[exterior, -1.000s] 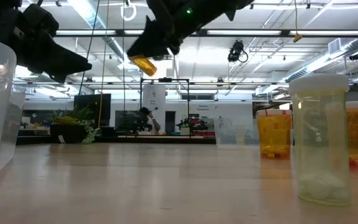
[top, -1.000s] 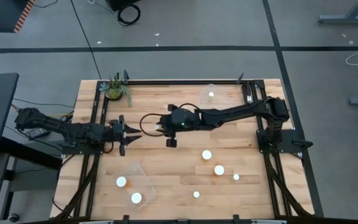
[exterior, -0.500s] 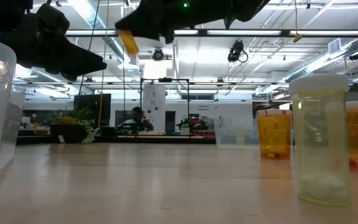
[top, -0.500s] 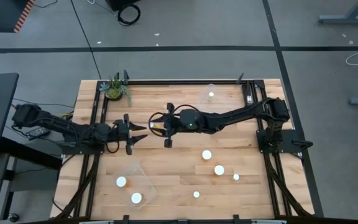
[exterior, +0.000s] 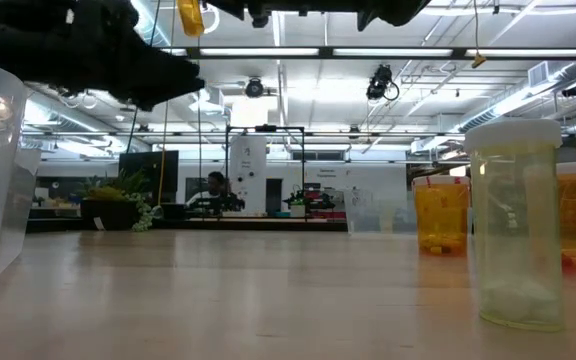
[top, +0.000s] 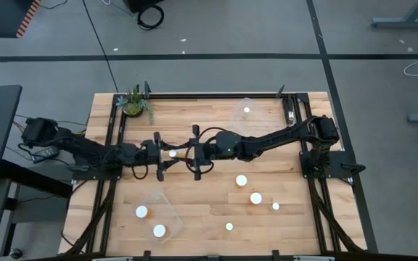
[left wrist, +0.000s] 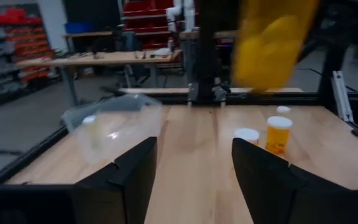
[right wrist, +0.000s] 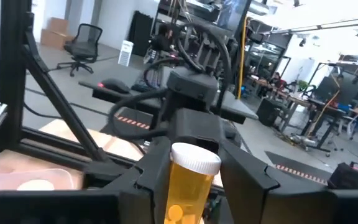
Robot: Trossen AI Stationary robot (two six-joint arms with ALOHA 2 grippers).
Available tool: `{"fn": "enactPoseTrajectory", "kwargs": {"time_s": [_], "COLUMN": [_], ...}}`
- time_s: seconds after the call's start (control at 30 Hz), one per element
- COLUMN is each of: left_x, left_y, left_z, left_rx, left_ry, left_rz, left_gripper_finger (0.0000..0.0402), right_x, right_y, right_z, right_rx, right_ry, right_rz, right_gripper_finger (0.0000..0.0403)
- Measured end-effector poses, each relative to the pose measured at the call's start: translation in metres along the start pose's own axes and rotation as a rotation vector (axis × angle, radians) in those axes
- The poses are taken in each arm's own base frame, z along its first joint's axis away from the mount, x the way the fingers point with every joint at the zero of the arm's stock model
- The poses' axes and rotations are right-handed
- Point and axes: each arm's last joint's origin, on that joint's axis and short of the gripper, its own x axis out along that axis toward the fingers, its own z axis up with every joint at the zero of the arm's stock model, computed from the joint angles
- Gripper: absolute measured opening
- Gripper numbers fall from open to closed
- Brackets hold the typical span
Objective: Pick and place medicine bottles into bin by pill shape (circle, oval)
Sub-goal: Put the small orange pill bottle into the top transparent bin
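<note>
My right gripper point(top: 184, 153) is shut on an orange medicine bottle with a white cap point(top: 172, 153), high above the middle of the table. The bottle also shows in the right wrist view point(right wrist: 190, 180) and at the top of the low view point(exterior: 190, 15). My left gripper point(top: 161, 154) is open and faces the bottle's cap from the table's left. In the left wrist view the bottle point(left wrist: 272, 40) is beyond my left gripper's fingers point(left wrist: 129, 174), apart from them. Several other bottles point(top: 256, 197) stand on their bases at the near right. My right gripper pinches the orange body of the bottle point(right wrist: 182, 199) between its two fingers, below the white cap point(right wrist: 195, 157). The fingers come level from the table's right and lie along the bottle. The cap end points toward my left gripper. The bottle is lifted clear of the table.
A clear bin point(top: 167, 205) at the near left holds two bottles point(top: 142, 212). A second clear bin point(top: 238, 107) at the far edge holds one bottle. A small potted plant point(top: 134, 103) stands at the far left corner. Black frame rails run along the left and right edges.
My right gripper has gone up and toward the table's left with the bottle, which stays clear of the table. My left gripper has gone toward the table's right, toward the bottle, and has stayed open.
</note>
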Motion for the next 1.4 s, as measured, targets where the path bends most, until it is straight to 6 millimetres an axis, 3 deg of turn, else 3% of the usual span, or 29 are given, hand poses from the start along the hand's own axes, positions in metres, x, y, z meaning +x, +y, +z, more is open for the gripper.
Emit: {"fn": "enactPoseTrajectory", "kwargs": {"time_s": [0.3, 0.67, 1.4], "left_x": [0.03, 0.028, 0.026], "left_y": [-0.011, -0.017, -0.02], "left_z": [0.013, 0.019, 0.031], "left_rx": [0.059, 0.074, 0.076], "left_ry": [0.007, -0.041, -0.167], "left_rz": [-0.035, -0.157, -0.156], "left_gripper_finger": [0.0214, 0.0204, 0.0141], "right_x": [0.0, -0.001, -0.007], "right_y": [0.004, 0.012, 0.038], "right_z": [0.0, 0.0, 0.015], "right_rx": [-0.035, -0.097, -0.252], "right_ry": [0.007, 0.039, 0.091], "right_rz": [0.013, 0.0, -0.119], "right_gripper_finger": [0.0133, 0.0133, 0.0133]}}
